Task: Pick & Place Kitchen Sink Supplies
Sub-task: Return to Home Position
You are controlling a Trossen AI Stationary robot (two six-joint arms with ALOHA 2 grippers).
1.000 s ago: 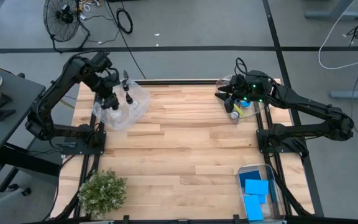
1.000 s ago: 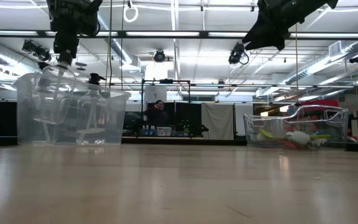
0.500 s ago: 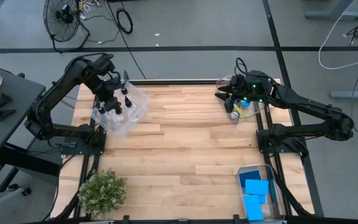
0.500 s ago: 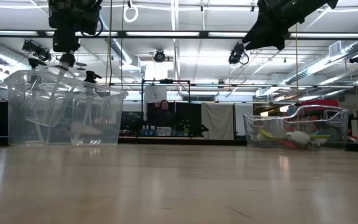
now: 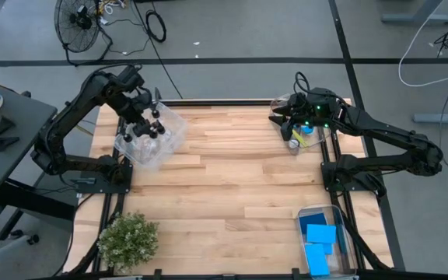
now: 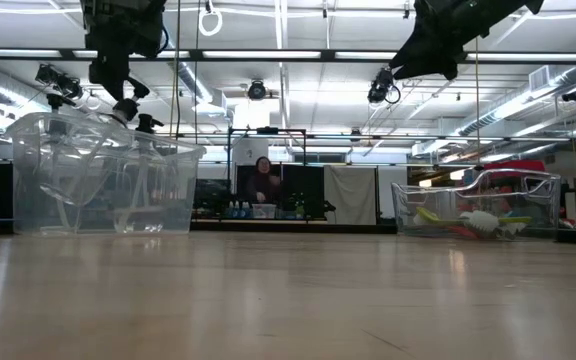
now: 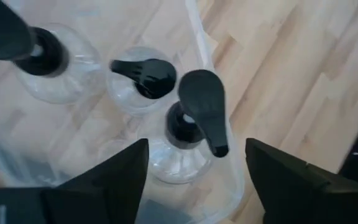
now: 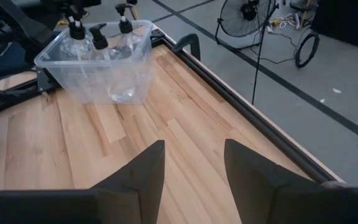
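Three clear bottles with black pump tops (image 7: 197,112) stand in a clear bin (image 5: 152,141) at the table's far left. My left gripper (image 7: 196,146) hangs open just above them, pointing steeply down. Its fingers stand on either side of the nearest bottle (image 6: 126,108) without touching it. My right gripper (image 8: 194,146) is open with nothing between its fingers. It hovers over the far right, above a clear bin (image 6: 473,205) that holds brushes (image 6: 468,220). Blue sponges (image 5: 321,237) lie in a third bin at the near right.
A bushy green plant (image 5: 128,239) stands at the near left corner. The middle of the wooden table (image 5: 224,187) is bare boards. A person shows in the room beyond the far edge (image 6: 263,180).
My left gripper has opened and let go of a bottle, which now stands in the bin beside the other two. The bin has stayed flat on the table. My right gripper has kept still.
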